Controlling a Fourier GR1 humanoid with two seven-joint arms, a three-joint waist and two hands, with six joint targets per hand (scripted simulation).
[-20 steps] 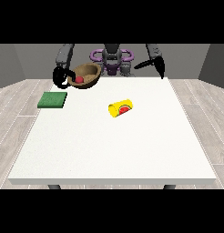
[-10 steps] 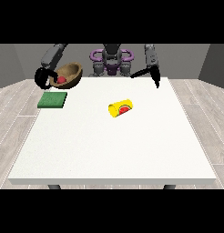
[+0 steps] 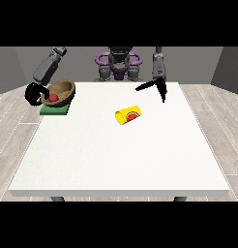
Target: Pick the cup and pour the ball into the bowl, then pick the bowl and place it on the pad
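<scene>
While the hand at the view's left (image 3: 34, 94) has its fingers curled round the rim of the brown bowl (image 3: 63, 90), the bowl sits tilted right over the green pad (image 3: 54, 110) at the far left corner of the white table (image 3: 121, 155), with its open side leaning toward the camera. Can't really tell if the bowl's bottom is touching the pad or hanging just above it, but it's definitely overlapping the pad's far edge. The red ball (image 3: 53, 97) is inside the bowl, down on the low side next to that hand. The yellow cup (image 3: 128, 116) is lying on its side around the middle of the table, a bit toward the far edge, well apart from the bowl and from both hands, its yellow mouth pointing toward the near left. The hand at the view's right (image 3: 157, 87) is up above the far right part of the table holding nothing, with fingers sticking out straight, thumb spread off to the left.
</scene>
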